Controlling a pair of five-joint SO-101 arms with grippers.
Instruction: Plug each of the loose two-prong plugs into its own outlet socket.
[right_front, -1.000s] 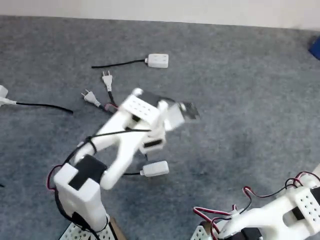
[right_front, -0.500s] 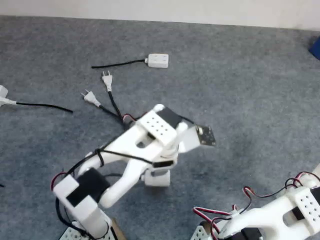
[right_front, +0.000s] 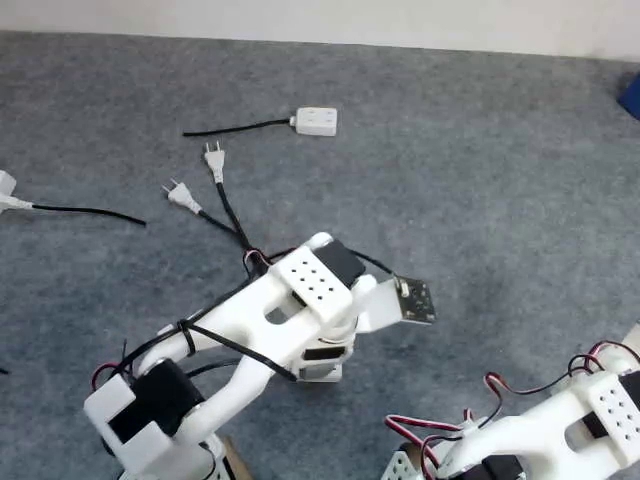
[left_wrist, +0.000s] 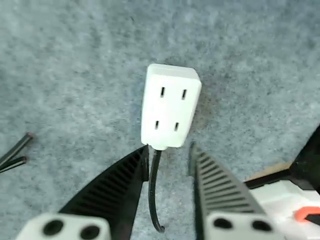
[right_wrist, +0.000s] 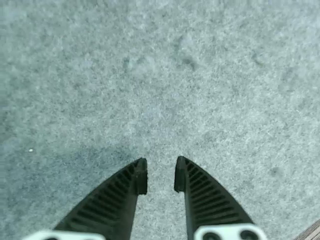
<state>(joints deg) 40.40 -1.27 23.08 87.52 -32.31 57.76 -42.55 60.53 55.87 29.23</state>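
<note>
Two loose two-prong plugs lie on the grey carpet at the far left, their black cords running under my left arm. A white outlet socket sits farther back. A second white outlet socket, face up with four slots, lies just beyond my left gripper. That gripper is open, and the socket's black cord runs between its fingers. My right gripper hangs over bare carpet, open by a narrow gap and holding nothing.
A white connector with a black cable lies at the left edge. My right arm sits at the near right corner. Two dark cord ends lie beside the near socket. A blue object is at the far right edge.
My left arm has swung away from the plugs toward the near side and now hangs over the near outlet socket, covering it in the high view. The right arm has not moved.
</note>
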